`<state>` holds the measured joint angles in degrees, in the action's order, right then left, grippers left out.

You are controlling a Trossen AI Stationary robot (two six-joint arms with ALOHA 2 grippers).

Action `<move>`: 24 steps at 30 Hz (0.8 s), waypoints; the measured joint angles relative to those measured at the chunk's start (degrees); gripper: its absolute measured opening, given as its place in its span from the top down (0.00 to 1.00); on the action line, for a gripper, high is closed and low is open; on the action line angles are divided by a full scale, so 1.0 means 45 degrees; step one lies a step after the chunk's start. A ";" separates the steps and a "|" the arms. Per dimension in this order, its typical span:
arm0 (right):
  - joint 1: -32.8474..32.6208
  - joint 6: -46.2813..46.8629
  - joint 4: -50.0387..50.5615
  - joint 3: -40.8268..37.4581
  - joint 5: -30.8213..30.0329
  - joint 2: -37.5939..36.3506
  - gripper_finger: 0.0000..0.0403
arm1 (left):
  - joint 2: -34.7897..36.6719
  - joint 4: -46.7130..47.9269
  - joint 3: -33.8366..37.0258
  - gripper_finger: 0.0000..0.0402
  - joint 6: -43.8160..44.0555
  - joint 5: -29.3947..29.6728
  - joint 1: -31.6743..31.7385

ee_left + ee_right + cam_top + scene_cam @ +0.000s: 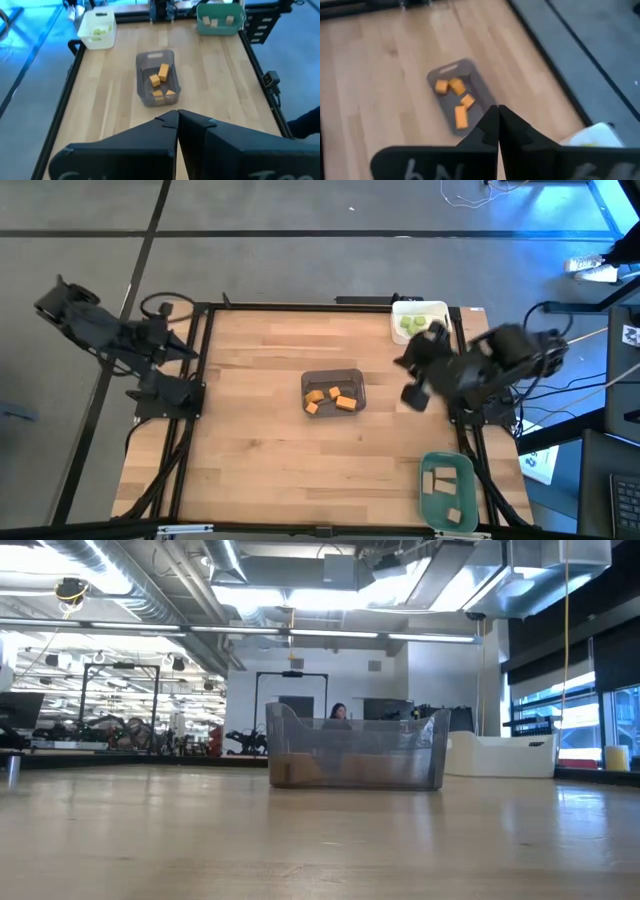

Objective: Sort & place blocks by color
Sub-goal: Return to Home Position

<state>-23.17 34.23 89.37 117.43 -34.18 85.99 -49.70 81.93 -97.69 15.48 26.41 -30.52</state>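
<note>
- Orange blocks (333, 397) are shown in the grey tray (332, 374) (mid-worktop); green blocks (412, 323) and tan blocks (443, 479) are binned right of it.
- Left gripper (177, 114), right gripper (498, 109): jaws closed, empty, well apart from that tray.
- Risk: white tray (397, 305) could be nudged if the right arm (490, 365) is folded wide.

No legible text (anywhere in view)

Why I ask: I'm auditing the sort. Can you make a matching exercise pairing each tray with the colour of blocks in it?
Column 1:
1. grey tray
2. white tray
3. green tray

Column 2:
A. tan blocks
B. orange blocks
C. green blocks

Pairs: 1-B, 2-C, 3-A
</note>
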 joint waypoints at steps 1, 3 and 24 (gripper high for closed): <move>0.0213 -0.0336 0.0000 0.0085 0.0058 -0.0245 1.00 | 0.0149 0.0000 0.0008 1.00 -0.0130 -0.0001 0.0000; 0.0618 -0.1133 -0.0026 0.0106 0.0372 -0.0783 1.00 | 0.0465 -0.0005 0.0093 1.00 -0.0226 0.0044 0.0000; 0.3141 -0.6348 -0.0824 -0.0156 0.2197 -0.6280 1.00 | 0.6473 -0.2935 0.4621 1.00 -0.0240 0.2295 0.0005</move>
<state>-9.04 5.66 85.66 116.73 -24.29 57.74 -20.58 68.72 -76.90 14.40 36.74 -30.50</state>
